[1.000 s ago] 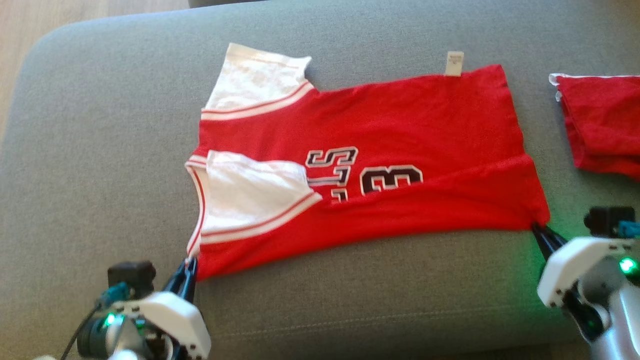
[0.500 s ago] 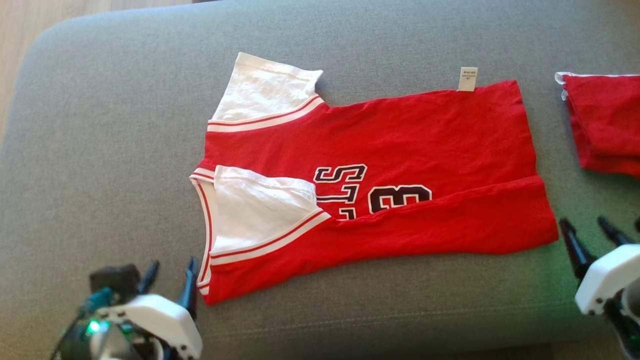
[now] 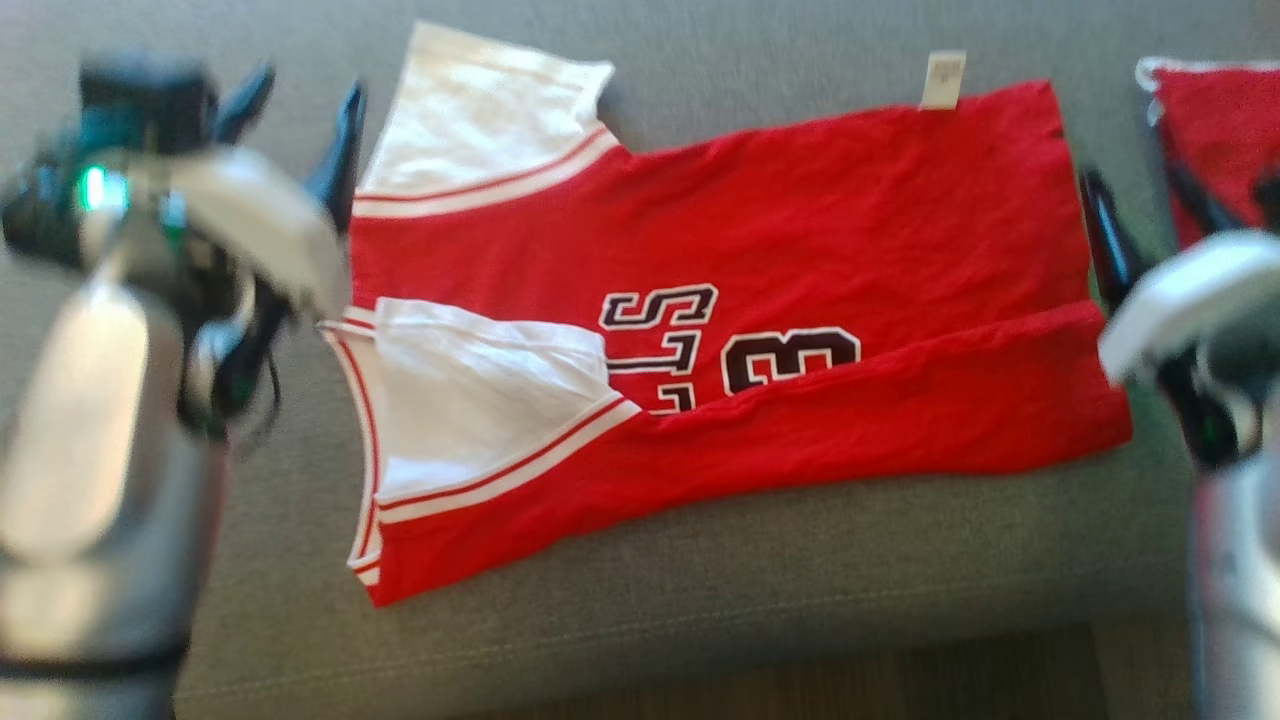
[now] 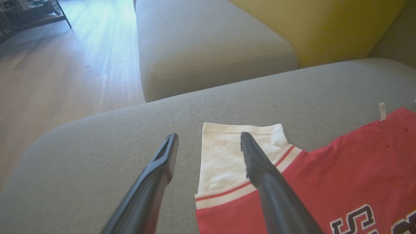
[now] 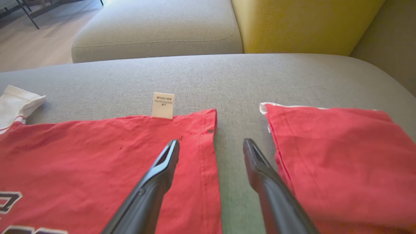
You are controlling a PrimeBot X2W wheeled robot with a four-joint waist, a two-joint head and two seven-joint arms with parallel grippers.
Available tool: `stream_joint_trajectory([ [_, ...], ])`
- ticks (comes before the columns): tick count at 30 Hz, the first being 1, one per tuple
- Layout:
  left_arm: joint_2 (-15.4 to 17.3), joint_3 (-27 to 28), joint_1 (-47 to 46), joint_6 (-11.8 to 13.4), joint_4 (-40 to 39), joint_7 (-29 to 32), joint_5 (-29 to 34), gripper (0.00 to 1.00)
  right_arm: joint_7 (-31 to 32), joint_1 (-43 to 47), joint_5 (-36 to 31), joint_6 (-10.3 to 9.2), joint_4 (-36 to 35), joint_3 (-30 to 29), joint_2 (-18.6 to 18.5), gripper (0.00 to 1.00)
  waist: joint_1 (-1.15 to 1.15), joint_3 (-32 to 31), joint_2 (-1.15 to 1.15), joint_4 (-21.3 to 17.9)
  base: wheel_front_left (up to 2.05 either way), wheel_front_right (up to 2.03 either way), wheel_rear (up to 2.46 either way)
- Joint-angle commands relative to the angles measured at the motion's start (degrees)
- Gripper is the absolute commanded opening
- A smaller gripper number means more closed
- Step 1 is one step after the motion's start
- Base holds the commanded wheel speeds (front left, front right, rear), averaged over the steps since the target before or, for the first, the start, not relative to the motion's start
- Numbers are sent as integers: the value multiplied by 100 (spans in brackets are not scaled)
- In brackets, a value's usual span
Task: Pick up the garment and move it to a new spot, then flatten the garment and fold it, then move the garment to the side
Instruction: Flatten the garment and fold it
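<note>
Jersey [image 3: 800, 250] near edge folded, released | your left gripper [image 3: 300, 95] now upper left by white sleeve [image 3: 480, 130], right gripper [image 3: 1140, 185] upper right by hem [image 3: 1065, 180] | both open, empty | far fold due next.

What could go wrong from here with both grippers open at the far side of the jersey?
The right gripper hangs open between the hem of the jersey and the folded red garment, so it might catch the neighbour. The left gripper straddles the edge of the white sleeve; it may pinch only that sleeve, giving a crooked fold. Pulling the far side could also drag open the near fold.
</note>
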Motion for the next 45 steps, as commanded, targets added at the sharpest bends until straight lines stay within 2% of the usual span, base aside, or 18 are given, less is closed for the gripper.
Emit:
stream_joint_trajectory([
  [1,228,108,-504,-132,59,107,49,100,-31,-430,-78,-2,37,134,13,100,-1,382,0,-138,0,0,0],
  [5,171,-213,-1595,-464,994,396,-28,100,-14,-1383,-339,-2,898,207,54,100,-1,738,0,-188,0,0,0],
  [7,189,-344,-2043,-550,1451,503,-91,100,1,-1767,-380,-2,1327,244,81,100,-1,873,0,-225,0,0,0],
  [12,296,-672,-2873,-632,2362,638,-265,100,-52,-2460,-413,-2,2230,377,119,100,-1,1117,0,-316,0,0,0],
  [15,353,-925,-3199,-642,2674,603,-357,100,-109,-2747,-448,-2,2629,450,136,100,-1,1198,0,-336,0,0,0],
  [17,387,-1175,-3326,-644,2798,606,-479,100,-170,-2897,-478,-2,2831,494,140,96,-1,1217,0,-336,0,0,0],
  [19,435,-1397,-3427,-645,2903,633,-629,100,-227,-3013,-536,-2,2996,547,133,80,-1,1223,0,-329,0,0,0],
  [20,435,-1397,-3427,-645,2903,633,-629,100,-227,-3013,-536,-2,2996,547,133,80,-1,1223,0,-329,0,0,0],
  [21,461,-1502,-3471,-645,2945,646,-701,100,-236,-3058,-559,-2,3073,570,134,71,-1,1221,0,-324,0,0,0],
  [22,520,-1681,-3548,-646,3017,656,-822,100,-243,-3119,-613,-2,3195,620,136,45,-1,1209,0,-318,0,0,0],
  [23,520,-1681,-3548,-646,3017,656,-822,100,-243,-3119,-613,-2,3195,620,136,45,-1,1209,0,-318,0,0,0],
  [24,545,-1757,-3582,-646,3043,655,-886,100,-239,-3145,-634,-2,3247,647,138,35,-1,1204,0,-316,0,0,0],
  [25,601,-1891,-3653,-646,3090,660,-989,100,-236,-3195,-656,-2,3325,677,142,4,-1,1199,0,-314,0,0,0],
  [26,633,-1958,-3687,-646,3113,668,-1028,100,-237,-3217,-668,-2,3353,696,142,0,-1,1196,0,-314,0,0,0],
  [39,1014,-2595,-4271,-647,3378,874,-1333,100,-414,-3442,-625,-2,3469,845,179,0,-1,1399,0,-447,0,0,0],
  [45,994,-2772,-4414,-647,3720,1087,-1493,100,-499,-3528,-514,-2,3555,938,220,0,-1,1460,0,-565,0,0,0],
])
